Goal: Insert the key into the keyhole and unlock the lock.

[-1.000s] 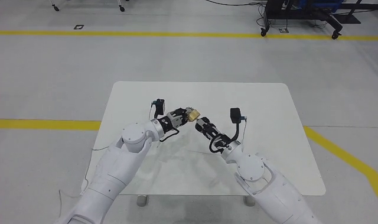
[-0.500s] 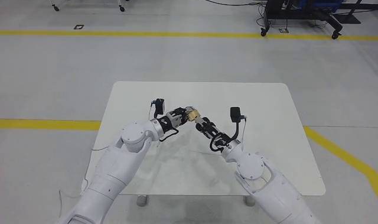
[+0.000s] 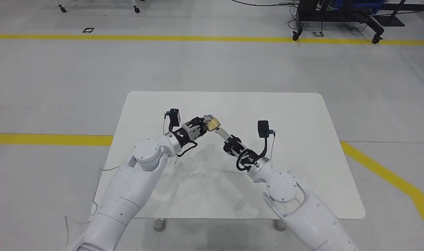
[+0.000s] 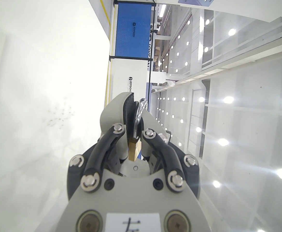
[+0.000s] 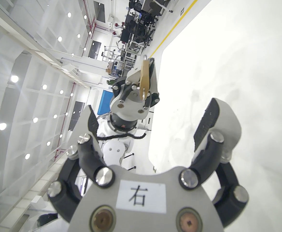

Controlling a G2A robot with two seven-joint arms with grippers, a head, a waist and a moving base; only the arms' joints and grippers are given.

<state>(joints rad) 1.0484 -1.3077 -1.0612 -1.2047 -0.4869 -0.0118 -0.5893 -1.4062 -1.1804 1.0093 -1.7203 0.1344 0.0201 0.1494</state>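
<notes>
You have the tabletop bare under the work; both arms meet above its middle. The left gripper is clenched on the brass lock and holds it off the tabletop, shackle between the pads. The right gripper hangs just beside it, fingers spread and grasping nothing. From the lock's end facing the right gripper juts a small silver piece — likely the key, though you cannot be sure at this size. If so, I judge the insertion done and the turn left to do; whether the shackle has sprung you cannot tell.

Around you, the floor's yellow line and a dark cart lie well apart from the work and hinder nothing. What matters is closer — the right gripper's own spread fingers sit right by that silver piece, with room to take it.
</notes>
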